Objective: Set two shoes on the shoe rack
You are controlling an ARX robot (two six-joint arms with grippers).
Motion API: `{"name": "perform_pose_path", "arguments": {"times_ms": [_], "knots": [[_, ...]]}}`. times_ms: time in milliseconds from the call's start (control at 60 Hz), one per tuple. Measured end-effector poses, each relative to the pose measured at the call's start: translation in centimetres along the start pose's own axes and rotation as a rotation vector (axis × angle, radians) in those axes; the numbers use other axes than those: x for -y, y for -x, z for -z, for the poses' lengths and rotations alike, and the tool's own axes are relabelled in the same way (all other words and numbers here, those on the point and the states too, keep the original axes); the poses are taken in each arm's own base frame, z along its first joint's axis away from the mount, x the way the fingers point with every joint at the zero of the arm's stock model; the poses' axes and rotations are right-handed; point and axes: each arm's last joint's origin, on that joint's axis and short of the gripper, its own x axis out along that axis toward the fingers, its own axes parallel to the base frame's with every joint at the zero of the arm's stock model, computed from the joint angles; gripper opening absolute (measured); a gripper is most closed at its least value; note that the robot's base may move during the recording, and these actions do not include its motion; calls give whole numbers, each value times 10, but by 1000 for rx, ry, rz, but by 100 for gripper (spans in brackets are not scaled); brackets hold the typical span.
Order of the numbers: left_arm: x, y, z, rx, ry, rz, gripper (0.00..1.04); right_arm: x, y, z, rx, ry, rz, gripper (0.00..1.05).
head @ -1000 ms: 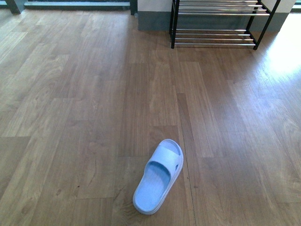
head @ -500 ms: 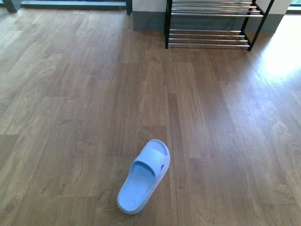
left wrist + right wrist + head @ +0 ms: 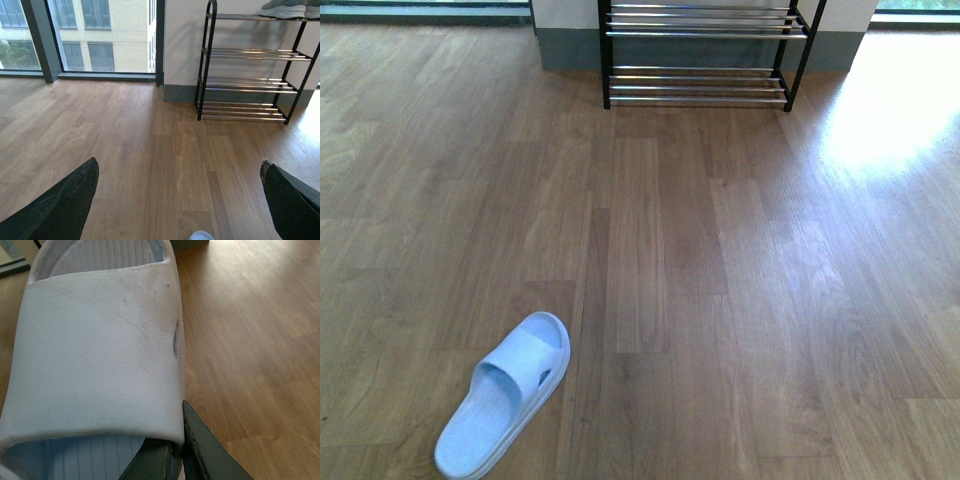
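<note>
The shoe rack (image 3: 700,60), with black side frames and chrome rods, stands against the far wall. In the left wrist view the shoe rack (image 3: 250,85) carries two grey shoes (image 3: 285,9) with white soles on its top shelf, cut off by the frame edge. My right gripper (image 3: 175,440) is shut on the strap edge of a light blue slide sandal (image 3: 100,350), held above the floor. A second light blue sandal (image 3: 505,395) lies on the floor at the near left. My left gripper (image 3: 177,200) is open over bare floor, holding nothing. Neither arm shows in the front view.
Wooden plank floor (image 3: 720,280) stretches from me to the rack, with a sunlit patch (image 3: 880,120) at the far right. Large windows (image 3: 95,35) with a dark frame post (image 3: 40,40) stand left of the rack. A pale sandal tip (image 3: 201,235) shows under the left gripper.
The front view has shifted. The rack has slid to the left in frame, and the sandal on the floor has moved toward the lower left corner.
</note>
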Motion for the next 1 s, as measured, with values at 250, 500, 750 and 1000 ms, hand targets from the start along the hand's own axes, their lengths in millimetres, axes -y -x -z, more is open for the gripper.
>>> {"name": "perform_pose_path", "arguments": {"times_ms": [250,500,750,1000], "knots": [[0,0,0,0,0,0,95,0,0,0,-2,-1,2,2],[1,-6,7,-319,-15,-253,95,0,0,0,-2,0,-6,2],[1,-68,63,-611,-131,-196,95,0,0,0,-2,0,-3,2],[15,-116,162,-797,-218,-39,95,0,0,0,-2,0,-3,2]]}}
